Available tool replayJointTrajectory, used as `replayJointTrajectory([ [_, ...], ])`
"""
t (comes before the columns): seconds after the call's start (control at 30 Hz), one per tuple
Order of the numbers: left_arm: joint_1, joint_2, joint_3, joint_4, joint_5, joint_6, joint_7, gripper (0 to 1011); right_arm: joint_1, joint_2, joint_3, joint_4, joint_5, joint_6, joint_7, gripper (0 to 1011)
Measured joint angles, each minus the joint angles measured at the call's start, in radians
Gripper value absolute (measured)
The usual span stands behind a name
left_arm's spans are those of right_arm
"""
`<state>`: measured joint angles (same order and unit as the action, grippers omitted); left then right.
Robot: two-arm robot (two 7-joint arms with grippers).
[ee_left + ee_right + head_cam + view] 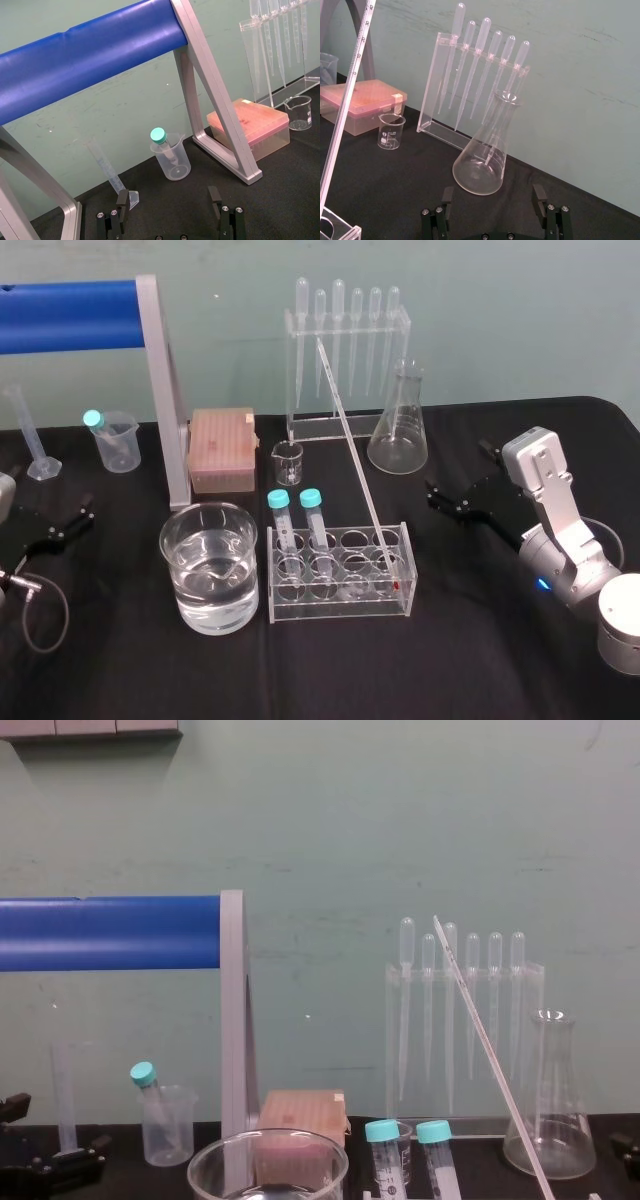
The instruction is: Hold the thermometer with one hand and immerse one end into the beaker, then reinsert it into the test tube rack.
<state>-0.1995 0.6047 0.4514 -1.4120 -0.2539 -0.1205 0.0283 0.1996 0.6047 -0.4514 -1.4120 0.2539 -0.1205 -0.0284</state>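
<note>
1. Head view: thermometer (358,465) leans in the test tube rack (338,612), red tip seemingly in the front right cell. Beaker (190,540) sits just left of the rack. Right gripper (440,498) is nearer, spread and empty.
2. Left wrist view: left gripper (168,200) is wide apart, holds nothing, parked.
3. Right wrist view: right gripper (493,197) gapes; pinch the shaft gently, above the rack.
4. Chest view: the shaft tilts; lift along that lean so the tip clears.

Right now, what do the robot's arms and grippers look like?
Both grippers are black. The left gripper has a thin grey cable looping off a metal plug. The right gripper sits on the silver-grey right arm, built of blocky and rounded segments with a small blue light. In the wrist views each has two flat black jaws fastened with silver screws.
</note>
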Motion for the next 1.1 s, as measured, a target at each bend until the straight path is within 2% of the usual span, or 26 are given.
replayJointTrajectory([
  [1.1, 0.0, 0.0, 0.0, 0.0, 0.0, 0.0, 0.0, 1008, 0.0, 0.0, 0.0, 0.0, 0.0, 0.0, 0.0, 1003],
])
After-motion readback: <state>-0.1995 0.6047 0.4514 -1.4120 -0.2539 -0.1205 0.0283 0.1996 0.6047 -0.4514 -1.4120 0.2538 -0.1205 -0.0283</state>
